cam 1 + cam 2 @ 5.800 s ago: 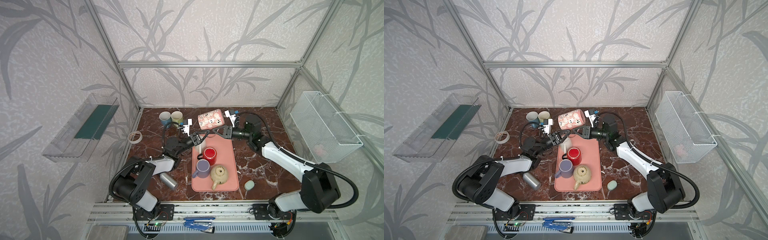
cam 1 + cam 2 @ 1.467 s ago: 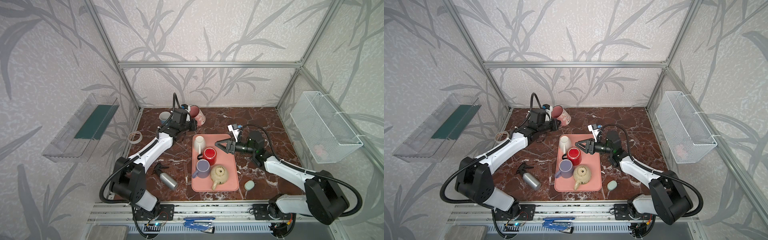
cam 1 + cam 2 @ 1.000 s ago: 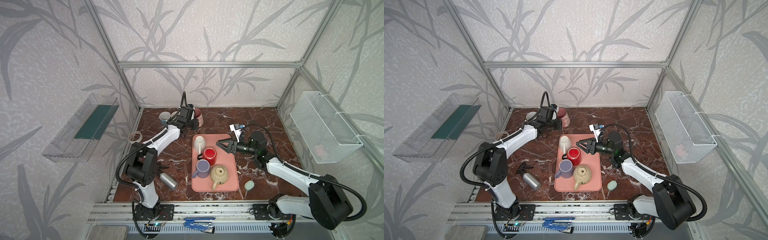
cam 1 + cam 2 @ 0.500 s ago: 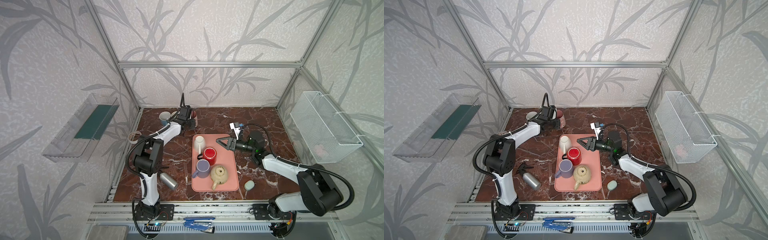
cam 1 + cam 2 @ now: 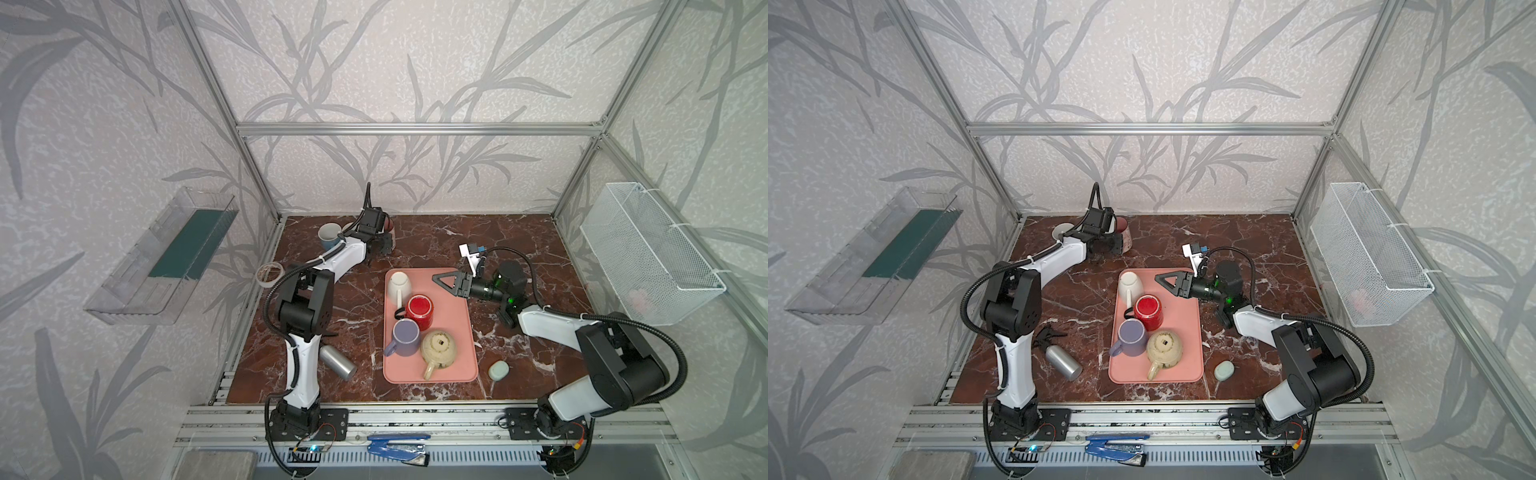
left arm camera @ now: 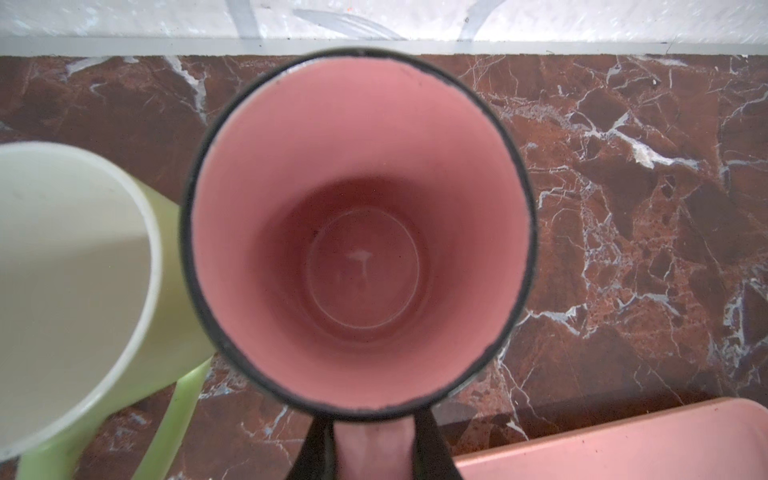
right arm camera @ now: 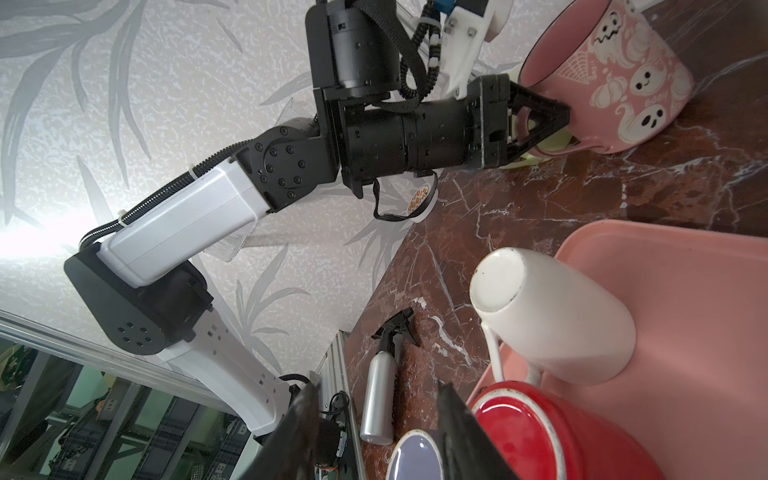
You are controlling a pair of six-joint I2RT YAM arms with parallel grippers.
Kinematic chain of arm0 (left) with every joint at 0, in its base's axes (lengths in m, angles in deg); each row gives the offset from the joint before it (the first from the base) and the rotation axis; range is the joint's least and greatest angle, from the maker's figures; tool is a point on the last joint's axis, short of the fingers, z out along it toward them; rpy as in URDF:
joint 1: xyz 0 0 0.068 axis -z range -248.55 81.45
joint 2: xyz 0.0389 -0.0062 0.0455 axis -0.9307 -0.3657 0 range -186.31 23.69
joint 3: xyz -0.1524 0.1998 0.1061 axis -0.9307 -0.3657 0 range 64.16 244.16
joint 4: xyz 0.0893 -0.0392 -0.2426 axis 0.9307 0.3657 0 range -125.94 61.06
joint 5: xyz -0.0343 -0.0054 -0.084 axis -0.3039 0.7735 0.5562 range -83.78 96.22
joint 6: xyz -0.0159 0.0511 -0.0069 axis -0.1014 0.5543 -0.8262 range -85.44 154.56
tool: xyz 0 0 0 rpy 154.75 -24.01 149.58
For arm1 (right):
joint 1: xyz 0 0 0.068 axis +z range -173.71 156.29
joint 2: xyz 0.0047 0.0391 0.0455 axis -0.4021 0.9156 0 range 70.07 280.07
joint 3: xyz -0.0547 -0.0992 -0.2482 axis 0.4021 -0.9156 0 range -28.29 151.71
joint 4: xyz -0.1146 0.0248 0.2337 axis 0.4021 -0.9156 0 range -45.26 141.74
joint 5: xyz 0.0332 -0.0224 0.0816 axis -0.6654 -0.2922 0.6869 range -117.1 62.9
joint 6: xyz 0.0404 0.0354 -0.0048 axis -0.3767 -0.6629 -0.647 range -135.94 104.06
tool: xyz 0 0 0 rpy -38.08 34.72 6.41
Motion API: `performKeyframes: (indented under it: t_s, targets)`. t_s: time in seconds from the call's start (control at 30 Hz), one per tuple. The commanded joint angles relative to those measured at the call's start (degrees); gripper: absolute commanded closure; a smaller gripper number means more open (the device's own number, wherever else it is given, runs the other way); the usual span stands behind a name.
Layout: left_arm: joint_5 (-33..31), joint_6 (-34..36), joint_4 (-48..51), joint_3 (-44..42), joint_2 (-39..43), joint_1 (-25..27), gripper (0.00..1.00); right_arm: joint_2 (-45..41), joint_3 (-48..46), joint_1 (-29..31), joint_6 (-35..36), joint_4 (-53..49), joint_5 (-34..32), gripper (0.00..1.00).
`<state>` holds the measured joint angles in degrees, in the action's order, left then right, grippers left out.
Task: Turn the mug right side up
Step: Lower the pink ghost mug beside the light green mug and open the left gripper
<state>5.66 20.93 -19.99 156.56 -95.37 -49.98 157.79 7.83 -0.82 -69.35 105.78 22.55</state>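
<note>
L gripper [image 7: 555, 114] clamps pink mug [image 7: 623, 75] by handle — upright.

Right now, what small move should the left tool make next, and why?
Probably open the left tool and release the handle: the pink ghost-print ceramic mug stands mouth up, apparently resting on the brown marble tabletop.

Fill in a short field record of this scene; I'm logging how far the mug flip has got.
pink mug: mouth up, at the table back, beside a green mug
left gripper: shut on the pink mug's handle
right gripper: open, empty, over the pink tray back edge
on tray: white mug base up, red mug, purple mug, teapot
</note>
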Motion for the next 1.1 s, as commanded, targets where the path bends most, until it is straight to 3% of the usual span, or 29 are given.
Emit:
performKeyframes:
  t_s: [0.0, 0.63, 0.8, 0.97, 1.07]
  targets:
    - [-2.8, 1.0, -2.4, 3.7, 0.6, -0.1, 1.0, 0.3, -0.3, -0.4, -0.8, 3.7, 1.2, 0.54]
    - [-4.5, 0.3, 0.3, 3.5, -0.4, -0.2, 0.98, 0.3, -0.6, -0.5, -0.4, 3.5, 1.1, 0.53]
    - [-4.9, 0.3, -0.4, 1.9, 0.7, -0.2, 0.77, -0.1, -0.7, -0.5, -0.2, 2.8, 0.9, 0.53]
    - [-5.2, 0.2, -0.8, 0.8, 1.7, -0.2, 0.63, -2.1, -0.4, -0.5, 2.2, -1.7, 0.2, 0.52]
    - [-5.3, 0.2, -0.4, 0.6, 2.3, -0.1, 0.44, -4.1, 0.0, -0.5, 4.5, -6.8, -1.0, 0.5]
